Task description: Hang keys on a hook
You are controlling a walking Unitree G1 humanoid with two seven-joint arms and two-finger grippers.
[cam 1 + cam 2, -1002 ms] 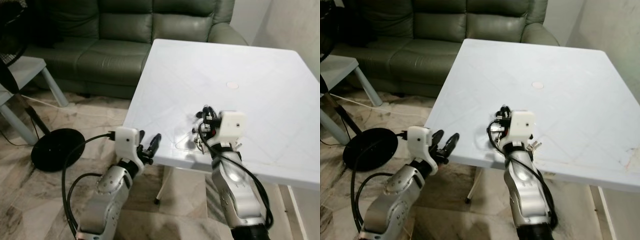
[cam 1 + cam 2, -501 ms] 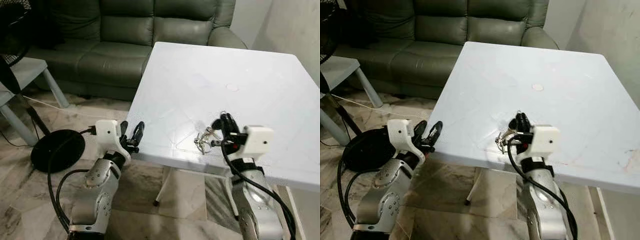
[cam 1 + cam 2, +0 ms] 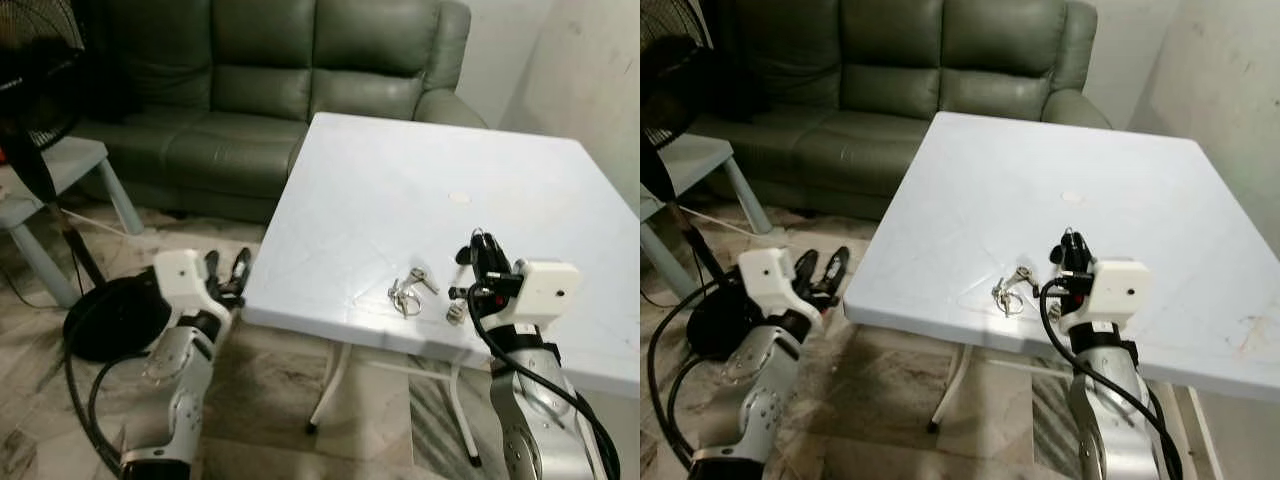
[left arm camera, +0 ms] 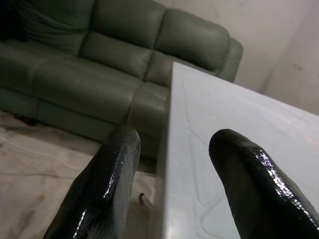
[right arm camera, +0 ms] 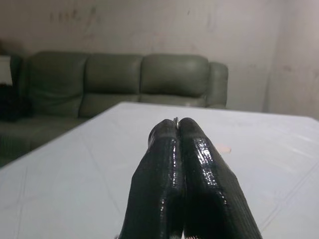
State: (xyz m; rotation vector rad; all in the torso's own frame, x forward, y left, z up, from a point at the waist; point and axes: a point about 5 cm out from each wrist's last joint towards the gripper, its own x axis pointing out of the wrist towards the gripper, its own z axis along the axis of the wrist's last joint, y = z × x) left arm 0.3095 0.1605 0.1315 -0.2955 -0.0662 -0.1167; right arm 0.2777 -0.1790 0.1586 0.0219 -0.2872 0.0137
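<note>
A bunch of keys (image 3: 405,292) on a ring lies on the white table (image 3: 400,190), close to its near edge. My right gripper (image 3: 481,243) hovers just right of the keys and apart from them, fingers (image 5: 179,164) pressed shut. A thin metal glint shows at the seam of the tips; I cannot tell what it is. A small silver piece (image 3: 455,312) lies below that gripper near the edge. My left gripper (image 3: 228,268) is open, low beside the table's left corner, with the table edge (image 4: 167,149) in line with the gap between its fingers.
A green sofa (image 3: 250,110) stands behind the table. A fan with a black round base (image 3: 105,315) and a small grey side table (image 3: 60,165) are at the left. A wall (image 3: 590,90) runs along the right. A round mark (image 3: 460,198) sits mid-table.
The camera has drawn back. My right gripper has moved right, away from the keys, which stay on the table. My left arm has swung left, off the table's edge.
</note>
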